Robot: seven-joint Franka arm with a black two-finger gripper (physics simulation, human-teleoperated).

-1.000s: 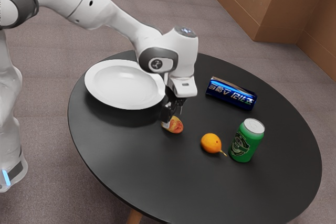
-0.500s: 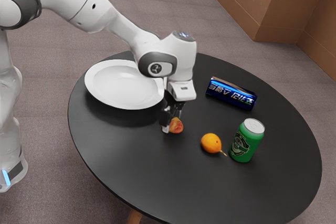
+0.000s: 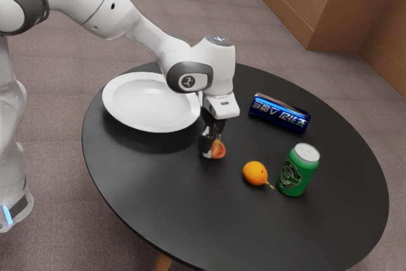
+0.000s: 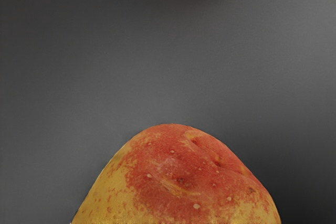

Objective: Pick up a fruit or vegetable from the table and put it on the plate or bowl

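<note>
Count: one table [image 3: 158, 220], one plate [image 3: 149, 101], two fruits, two cans, one gripper [image 3: 211, 148].
Fruits: red-and-yellow fruit [image 3: 219, 151]; orange fruit [image 3: 255, 172] at its 4 o'clock, apart.
Cans: green can [image 3: 298, 169] upright, at the orange fruit's 3 o'clock; blue can [image 3: 279, 113] on its side, at the red-and-yellow fruit's 2 o'clock.
Change: since half a second ago the hand has turned slightly and the red-and-yellow fruit has shifted a little toward 3 o'clock; plate, cans and orange fruit are unmoved.
Fingers [image 3: 206, 145]: closed on the red-and-yellow fruit, with one dark finger at its 9 o'clock side.
Location: red-and-yellow fruit [image 4: 178, 182] down at the tabletop, directly under the hand, at the plate's 4 o'clock, near its rim.
</note>
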